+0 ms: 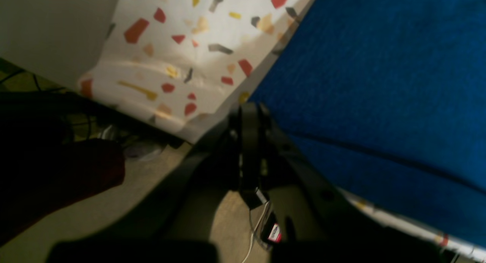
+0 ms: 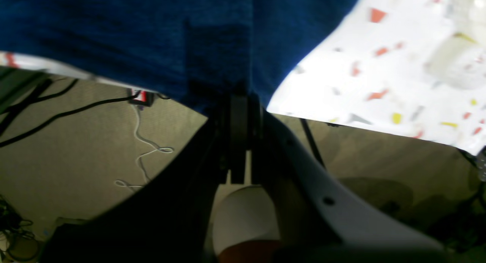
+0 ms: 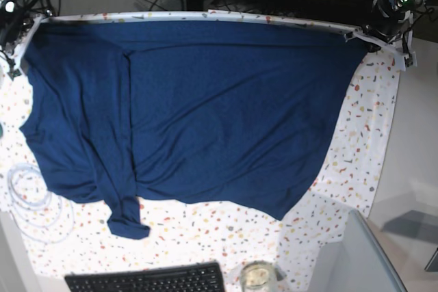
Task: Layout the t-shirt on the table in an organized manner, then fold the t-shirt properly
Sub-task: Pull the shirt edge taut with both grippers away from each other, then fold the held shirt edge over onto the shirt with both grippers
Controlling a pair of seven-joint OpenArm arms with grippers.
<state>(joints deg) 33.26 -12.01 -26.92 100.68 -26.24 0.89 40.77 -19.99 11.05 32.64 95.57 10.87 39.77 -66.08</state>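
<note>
The dark blue t-shirt (image 3: 219, 114) lies spread across the speckled table (image 3: 369, 141), stretched along the far edge. One sleeve hangs rumpled toward the front left. In the base view my left gripper (image 3: 357, 34) pinches the shirt's far right corner and my right gripper (image 3: 33, 24) pinches the far left corner. The left wrist view shows the left gripper (image 1: 250, 108) shut on the t-shirt (image 1: 379, 84) hem beside the table (image 1: 182, 46) edge. In the right wrist view the right gripper (image 2: 239, 97) is shut on the t-shirt (image 2: 133, 35), with the table (image 2: 379, 76) to its right.
A black keyboard (image 3: 147, 280) and a glass jar (image 3: 258, 277) sit at the front edge. A coiled white cable (image 3: 27, 196) lies at the left. A plain grey surface (image 3: 359, 258) stands at the front right. Cables and gear crowd the floor behind the far edge.
</note>
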